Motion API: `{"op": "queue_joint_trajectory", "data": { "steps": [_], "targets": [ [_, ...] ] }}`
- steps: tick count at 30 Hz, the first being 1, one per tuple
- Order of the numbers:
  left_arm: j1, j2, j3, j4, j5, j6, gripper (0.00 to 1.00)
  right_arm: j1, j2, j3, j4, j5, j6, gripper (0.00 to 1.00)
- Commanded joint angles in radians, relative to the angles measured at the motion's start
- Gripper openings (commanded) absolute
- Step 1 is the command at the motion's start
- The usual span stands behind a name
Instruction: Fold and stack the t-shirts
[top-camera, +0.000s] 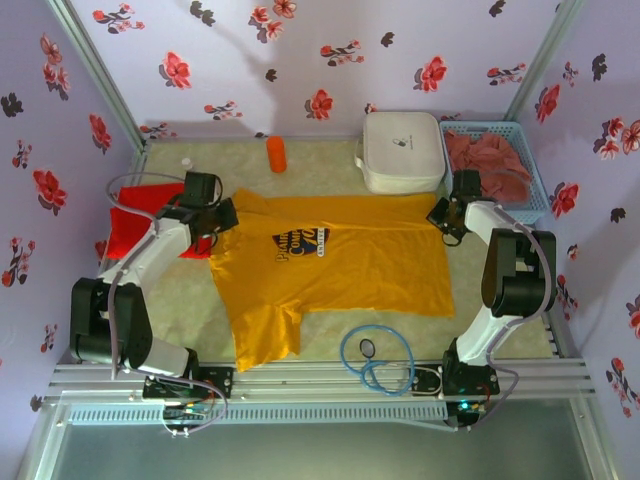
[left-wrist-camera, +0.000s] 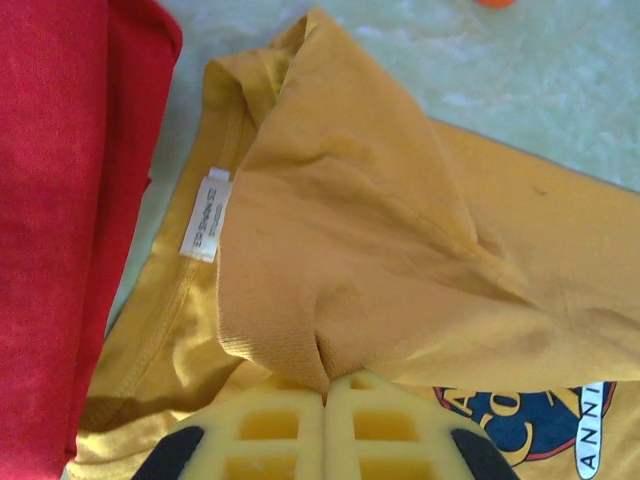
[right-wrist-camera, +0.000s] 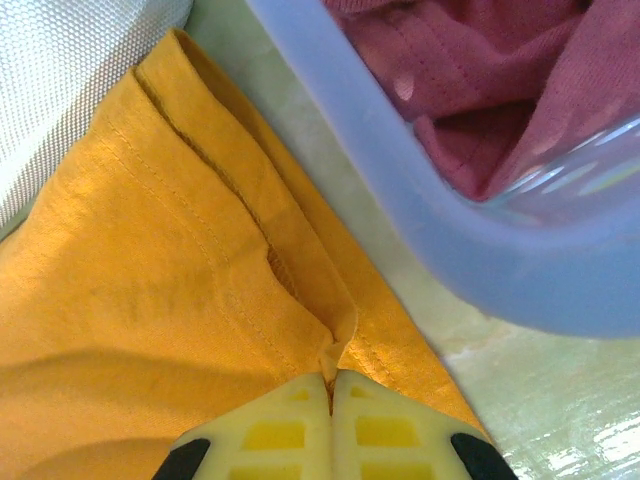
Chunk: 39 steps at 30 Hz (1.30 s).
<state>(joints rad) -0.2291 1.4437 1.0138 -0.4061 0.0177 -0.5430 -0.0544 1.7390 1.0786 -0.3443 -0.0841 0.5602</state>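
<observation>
Near the arm bases, a blue cable (top-camera: 375, 362) coils on the bench (top-camera: 320, 345). Beyond it the golden-yellow t-shirt (top-camera: 340, 265) lies with its far side folded over toward the front, collar to the left. The left fingers (left-wrist-camera: 265, 430) are clenched on cloth at its far sleeve, and the right fingers (right-wrist-camera: 270, 435) are clenched on its far hem corner.

Judged step: the first lengthwise fold. Done well, both grips rise together with the far edge taut between them. That edge is then drawn toward the near edge and laid parallel, short of the cable.

The overhead view gives the whole outline, with the red t-shirt (top-camera: 135, 225) to its left. Farthest back, the pink t-shirt (top-camera: 490, 160) sits in a blue basket (top-camera: 490, 126) beside a white case (top-camera: 402, 150). The left wrist view adds the neck label (left-wrist-camera: 205, 215). The right wrist view adds the stitched hem, bunched where the fingers close.
</observation>
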Motion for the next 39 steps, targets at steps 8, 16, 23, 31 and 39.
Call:
{"op": "queue_joint_trajectory", "data": {
  "steps": [8, 16, 23, 31, 39],
  "targets": [
    [-0.005, -0.054, -0.076, -0.063, -0.033, -0.072, 0.07, -0.007, -0.025, -0.005, -0.08, 0.032, -0.01, 0.0],
    [-0.004, -0.051, -0.03, -0.235, -0.078, -0.036, 0.44, -0.003, -0.083, -0.006, -0.11, 0.063, -0.046, 0.19],
    [0.016, 0.001, 0.112, -0.227, -0.118, 0.11, 0.5, 0.012, -0.125, 0.048, -0.104, 0.058, -0.059, 0.43],
    [0.036, 0.29, 0.383, -0.143, 0.016, 0.214, 0.45, 0.04, -0.049, 0.096, 0.022, -0.054, -0.026, 0.51],
    [0.109, 0.487, 0.563, -0.096, 0.082, 0.21, 0.46, 0.072, 0.102, 0.205, 0.053, -0.082, 0.001, 0.48]
  ]
}}
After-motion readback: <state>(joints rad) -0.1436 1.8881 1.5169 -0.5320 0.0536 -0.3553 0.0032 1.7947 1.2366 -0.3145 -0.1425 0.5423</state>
